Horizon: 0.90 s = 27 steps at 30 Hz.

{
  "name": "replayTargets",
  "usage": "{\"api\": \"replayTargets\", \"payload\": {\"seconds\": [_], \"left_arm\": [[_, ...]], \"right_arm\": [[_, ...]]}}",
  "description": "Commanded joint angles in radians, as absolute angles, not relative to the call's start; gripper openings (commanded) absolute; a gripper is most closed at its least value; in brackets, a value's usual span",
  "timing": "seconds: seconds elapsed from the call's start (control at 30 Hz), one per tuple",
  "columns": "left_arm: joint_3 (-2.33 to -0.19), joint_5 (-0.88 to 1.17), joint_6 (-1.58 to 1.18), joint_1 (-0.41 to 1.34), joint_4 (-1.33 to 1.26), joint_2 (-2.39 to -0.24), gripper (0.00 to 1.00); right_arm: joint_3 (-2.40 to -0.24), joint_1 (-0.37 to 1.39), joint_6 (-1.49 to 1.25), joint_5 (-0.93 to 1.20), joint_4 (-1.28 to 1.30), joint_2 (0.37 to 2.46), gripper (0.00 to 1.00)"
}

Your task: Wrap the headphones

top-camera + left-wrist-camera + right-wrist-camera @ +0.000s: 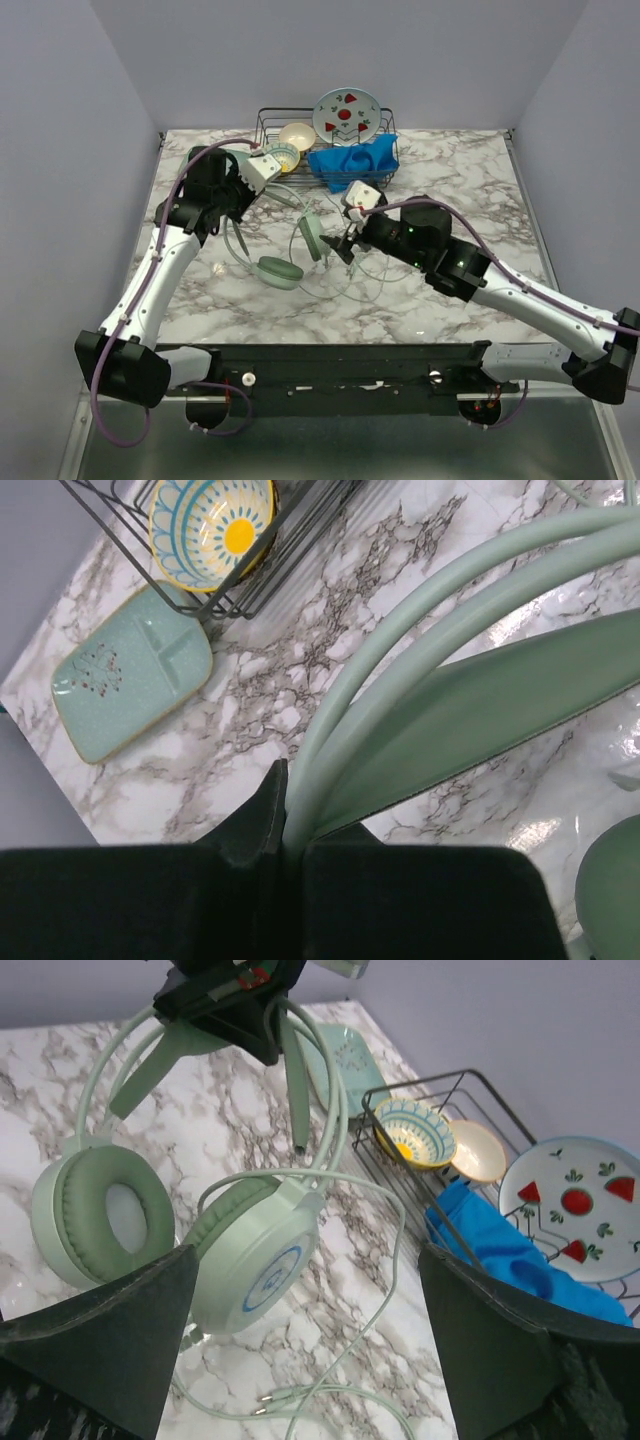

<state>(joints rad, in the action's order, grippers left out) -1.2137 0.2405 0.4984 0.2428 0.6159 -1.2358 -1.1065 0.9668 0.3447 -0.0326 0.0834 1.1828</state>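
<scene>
1. Top external view: shows the headphones (280,272) held up by the left gripper just in front of the wire rack (262,130), toward its left end, with the headband arched back toward the rack.
2. Left wrist view: finds the left gripper (285,825) clamped tight on the headband (420,600), at the left front corner of the rack, near the flat tray (130,670) that lies beside that corner.
3. Right wrist view: looks out through the right gripper (307,1260), with fingers wide apart and nothing between them, hanging in front of the rack just beside the two ear cups (100,1210).
4. Shows also the thin cable (375,1260) looping loose on the table between the cups and the rack, with its plug (265,1400) lying free, farther from the rack than the cups.
5. Probably light to lift, with a springy headband and soft pads. Expect a limp and smooth cable, easy to slip out of the fingers or to tangle.
6. Better to pinch the cable close to the plug and lead it around the stiff headband or the cups, without pulling hard where it enters the cup.
</scene>
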Motion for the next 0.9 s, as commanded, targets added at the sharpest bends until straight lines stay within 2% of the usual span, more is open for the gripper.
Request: {"api": "replayTargets", "payload": {"seconds": [0.0, 0.1, 0.2, 0.4, 0.63, 0.7, 0.73, 0.77, 0.8, 0.87], "left_arm": [[-1.319, 0.379, 0.676, 0.245, 0.728, -1.198, 0.0], [-1.348, 0.455, 0.75, 0.247, 0.811, -1.195, 0.0], [-1.361, 0.482, 0.764, 0.252, 0.844, -1.197, 0.0], [-1.387, 0.538, 0.805, 0.268, 0.899, -1.195, 0.0], [-1.378, 0.541, 0.802, 0.308, 0.913, -1.189, 0.0], [-1.381, 0.543, 0.792, 0.31, 0.914, -1.187, 0.0], [-1.376, 0.535, 0.787, 0.31, 0.914, -1.184, 0.0], [-1.374, 0.526, 0.779, 0.31, 0.913, -1.187, 0.0], [-1.373, 0.509, 0.77, 0.31, 0.908, -1.189, 0.0], [-1.356, 0.415, 0.697, 0.31, 0.862, -1.206, 0.0]], "right_arm": [[-1.032, 0.911, 0.364, 0.113, 0.012, 1.106, 0.97], [-0.999, 0.844, 0.376, 0.199, 0.014, 1.089, 0.92], [-0.968, 0.836, 0.463, 0.232, 0.017, 1.097, 0.92], [-0.998, 0.833, 0.509, 0.212, 0.02, 1.196, 0.89], [-1.144, 0.833, 0.479, 0.222, 0.02, 1.394, 0.74], [-1.172, 0.833, 0.462, 0.238, 0.012, 1.428, 0.64], [-1.178, 0.833, 0.454, 0.229, 0.008, 1.431, 0.53], [-1.177, 0.831, 0.445, 0.212, -0.004, 1.431, 0.2], [-1.17, 0.833, 0.428, 0.175, -0.029, 1.427, 0.05], [-1.146, 0.831, 0.423, 0.155, -0.057, 1.39, 0.01]]}}
